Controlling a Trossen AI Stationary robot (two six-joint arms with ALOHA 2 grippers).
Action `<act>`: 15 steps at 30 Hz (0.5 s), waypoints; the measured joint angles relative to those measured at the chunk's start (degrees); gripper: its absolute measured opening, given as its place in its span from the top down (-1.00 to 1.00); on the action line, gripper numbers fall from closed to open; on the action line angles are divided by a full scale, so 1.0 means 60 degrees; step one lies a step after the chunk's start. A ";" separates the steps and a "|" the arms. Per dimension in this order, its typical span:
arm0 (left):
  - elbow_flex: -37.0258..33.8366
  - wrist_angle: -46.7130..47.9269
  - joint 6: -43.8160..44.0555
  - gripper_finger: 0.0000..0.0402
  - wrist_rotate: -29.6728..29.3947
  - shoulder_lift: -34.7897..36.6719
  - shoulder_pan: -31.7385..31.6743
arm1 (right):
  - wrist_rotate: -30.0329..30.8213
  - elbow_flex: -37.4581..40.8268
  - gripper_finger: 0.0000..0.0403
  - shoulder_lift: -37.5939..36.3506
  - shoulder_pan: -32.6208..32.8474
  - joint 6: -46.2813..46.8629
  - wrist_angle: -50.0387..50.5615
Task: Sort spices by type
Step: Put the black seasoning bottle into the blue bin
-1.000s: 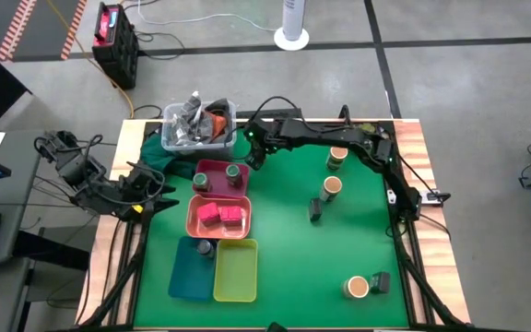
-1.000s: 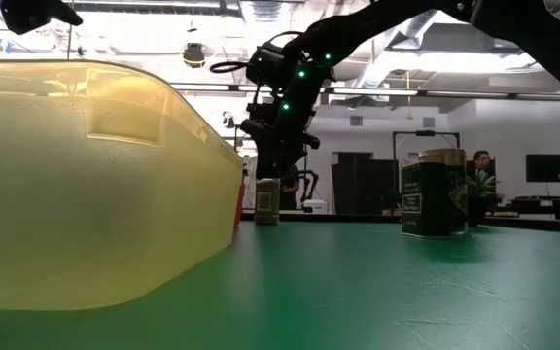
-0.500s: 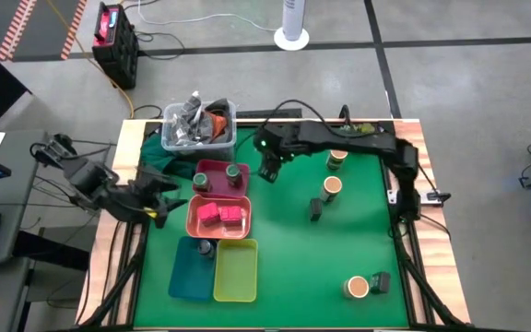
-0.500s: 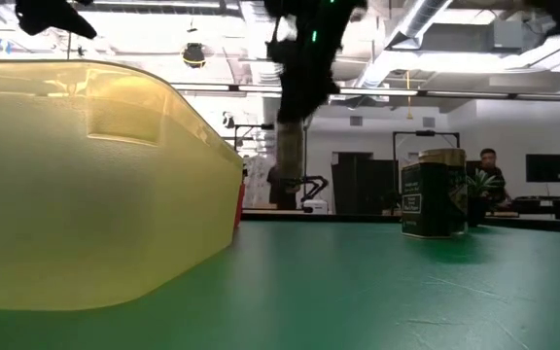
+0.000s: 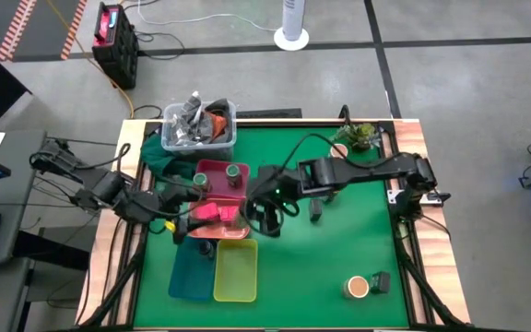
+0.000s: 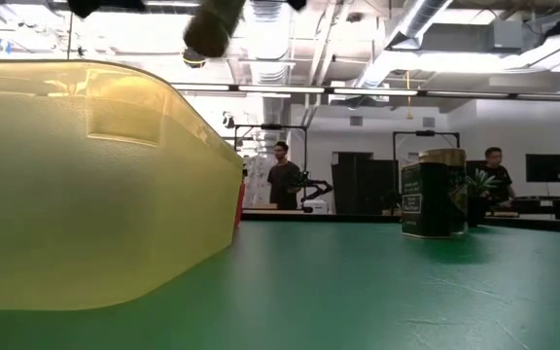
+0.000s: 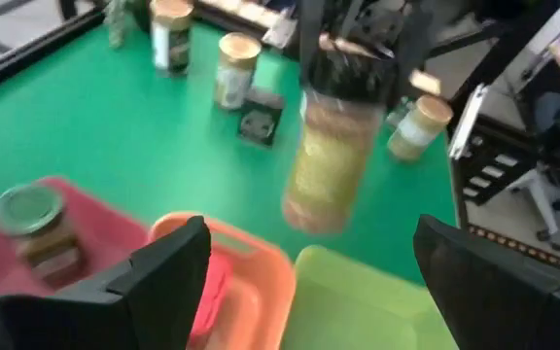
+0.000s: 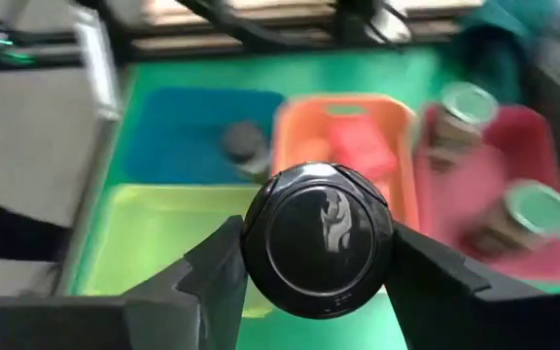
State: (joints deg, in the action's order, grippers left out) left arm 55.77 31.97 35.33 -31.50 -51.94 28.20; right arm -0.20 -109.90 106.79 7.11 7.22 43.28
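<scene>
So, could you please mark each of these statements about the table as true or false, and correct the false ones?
1. The right gripper holds a spice jar in the air. True.
2. The yellow-green tray already has two jars in it. False: it shows nothing inside.
3. The salmon tray holds magenta-pink boxes. True.
4. The left gripper is shut on a green-lidded jar. False: its fingers stand wide apart and hold nothing; that jar sits in the pink tray.
5. A jar with a tan top stands on the green mat near the front right. True.
</scene>
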 joint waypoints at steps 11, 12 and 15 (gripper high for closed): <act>0.0293 -0.1958 -0.0386 -0.72 0.0931 -0.1834 -0.0464 | -0.0115 -0.0030 -0.16 0.0062 0.0466 0.0001 0.0201; 0.0462 -0.1933 -0.0476 -0.72 0.0968 -0.2063 -0.0500 | -0.0116 -0.0030 -0.16 0.0101 0.0490 -0.0003 0.0196; 0.1062 -0.1537 -0.0683 -0.72 0.0978 -0.2733 -0.0632 | -0.0119 -0.0030 -0.16 0.0156 0.0518 0.0004 0.0299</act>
State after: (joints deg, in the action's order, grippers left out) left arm 62.14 22.75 31.23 -25.63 -68.34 24.41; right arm -0.91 -110.08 107.73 10.22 7.24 45.08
